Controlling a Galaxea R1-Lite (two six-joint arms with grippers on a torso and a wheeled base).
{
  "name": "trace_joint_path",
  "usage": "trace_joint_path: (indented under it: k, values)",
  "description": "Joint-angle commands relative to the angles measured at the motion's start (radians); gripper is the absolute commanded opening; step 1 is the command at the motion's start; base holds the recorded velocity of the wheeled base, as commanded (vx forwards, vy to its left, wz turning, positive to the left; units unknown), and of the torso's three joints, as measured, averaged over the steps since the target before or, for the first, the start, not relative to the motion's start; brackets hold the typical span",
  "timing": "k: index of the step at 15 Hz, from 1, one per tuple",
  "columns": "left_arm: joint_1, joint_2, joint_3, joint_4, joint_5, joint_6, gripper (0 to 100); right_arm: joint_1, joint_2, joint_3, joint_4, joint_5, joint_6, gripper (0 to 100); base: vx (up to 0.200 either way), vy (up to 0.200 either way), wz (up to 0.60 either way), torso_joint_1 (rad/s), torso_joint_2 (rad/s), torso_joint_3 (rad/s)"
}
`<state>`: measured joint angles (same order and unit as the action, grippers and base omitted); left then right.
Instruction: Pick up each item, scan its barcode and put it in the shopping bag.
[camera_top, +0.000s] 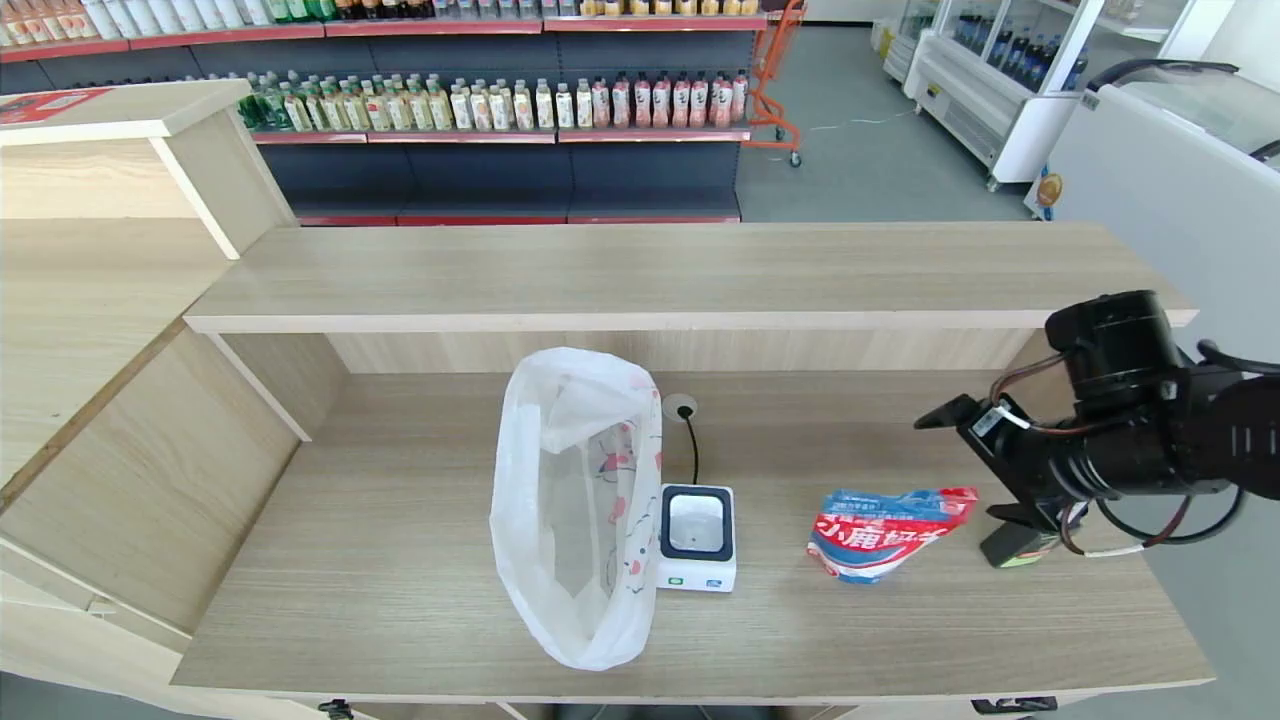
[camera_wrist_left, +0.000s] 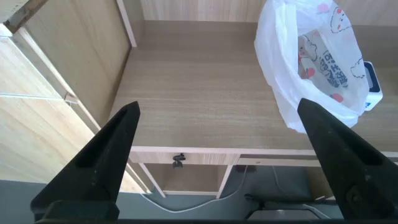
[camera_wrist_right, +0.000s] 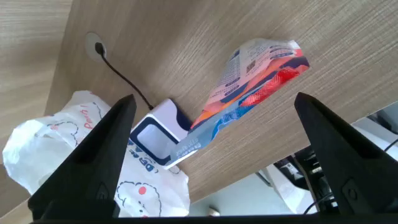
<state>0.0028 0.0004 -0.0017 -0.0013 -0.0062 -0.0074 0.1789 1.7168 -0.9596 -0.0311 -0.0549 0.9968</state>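
Right gripper (camera_top: 968, 485) hangs at the counter's (camera_top: 400, 560) 3 o'clock end, jaws spread wide, nothing held. The snack pouch (camera_top: 885, 533) lies flat just at its 9 o'clock. Beyond it, the scanner (camera_top: 697, 535) touches the shopping bag (camera_top: 575, 500). Left gripper (camera_wrist_left: 217, 165), likewise agape, hangs over the near edge. Drink shelves (camera_top: 500, 105) at 12. The bag's contents are hard to make out.

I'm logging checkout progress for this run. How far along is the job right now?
Done: nothing clearly. The shopping bag stands open beside the scanner, and I cannot tell whether anything is in it. In hand: nothing. The right gripper is open near the snack pouch, which lies on the counter, and the left gripper is open and empty. Left: grasp the pouch, scan it, bag it.
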Motion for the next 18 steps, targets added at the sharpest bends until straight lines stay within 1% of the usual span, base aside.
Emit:
trace_joint_path:
  k: [1, 3, 6, 11, 14, 17, 18]
  values:
    - [0.0, 0.0, 0.0, 0.0, 0.0, 0.0, 100, 0.067, 0.144, -0.068, 0.002, -0.042, 0.049, 100, 0.0, 0.0, 0.0, 0.0, 0.0, 0.0]
    - [-0.001, 0.0, 0.0, 0.0, -0.001, 0.0, 100, 0.113, 0.176, -0.073, 0.013, -0.077, 0.069, 100, 0.0, 0.0, 0.0, 0.0, 0.0, 0.0]
    - [0.0, 0.0, 0.0, 0.0, -0.001, 0.0, 100, 0.149, 0.237, -0.079, 0.025, -0.108, 0.082, 100, 0.0, 0.0, 0.0, 0.0, 0.0, 0.0]
    - [0.0, 0.0, 0.0, 0.0, 0.0, 0.0, 100, 0.215, 0.385, -0.176, 0.028, -0.227, 0.094, 100, 0.0, 0.0, 0.0, 0.0, 0.0, 0.0]
    - [0.0, 0.0, 0.0, 0.0, -0.001, 0.0, 100, 0.211, 0.449, -0.197, 0.036, -0.28, 0.049, 100, 0.0, 0.0, 0.0, 0.0, 0.0, 0.0]
    - [0.0, 0.0, 0.0, 0.0, -0.001, 0.0, 100, 0.203, 0.484, -0.206, 0.03, -0.284, 0.009, 100, 0.0, 0.0, 0.0, 0.0, 0.0, 0.0]
    - [0.0, 0.0, 0.0, 0.0, 0.0, 0.0, 100, 0.201, 0.492, -0.211, 0.031, -0.287, -0.014, 0, 0.0, 0.0, 0.0, 0.0, 0.0, 0.0]
